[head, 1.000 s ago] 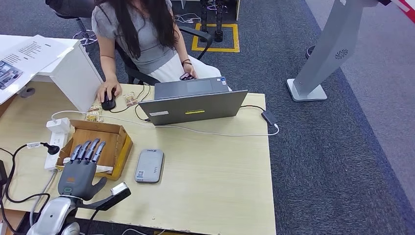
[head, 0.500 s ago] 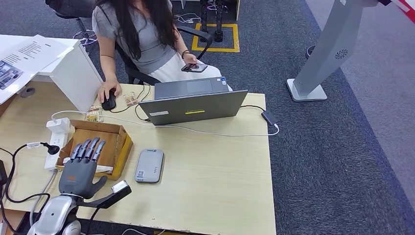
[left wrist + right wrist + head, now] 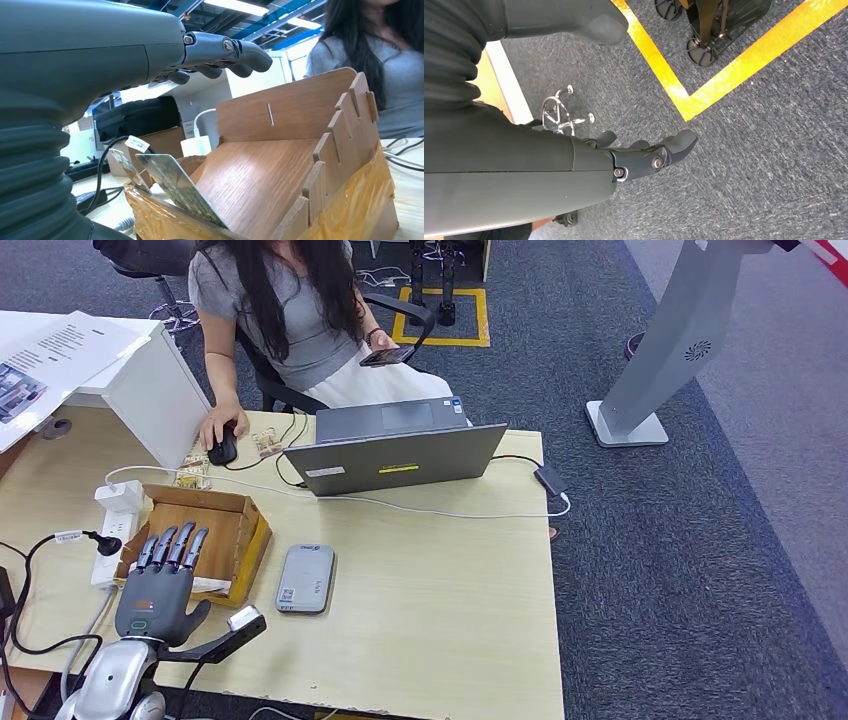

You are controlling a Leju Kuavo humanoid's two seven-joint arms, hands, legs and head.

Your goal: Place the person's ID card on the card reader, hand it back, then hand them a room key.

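Fingers (image 3: pixel 170 545) of your left hand (image 3: pixel 158 590) are spread, holding nothing, above the wooden tray (image 3: pixel 236 508). Cards (image 3: pixel 175 187) lean at its near wall; descend carelessly and you may knock them flat. The card reader (image 3: pixel 305 579) lies just right on the tabletop (image 3: pixel 430 610).

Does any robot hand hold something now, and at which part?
No. The left robot hand hovers open over the wooden box; the right robot hand hangs empty above the carpet.
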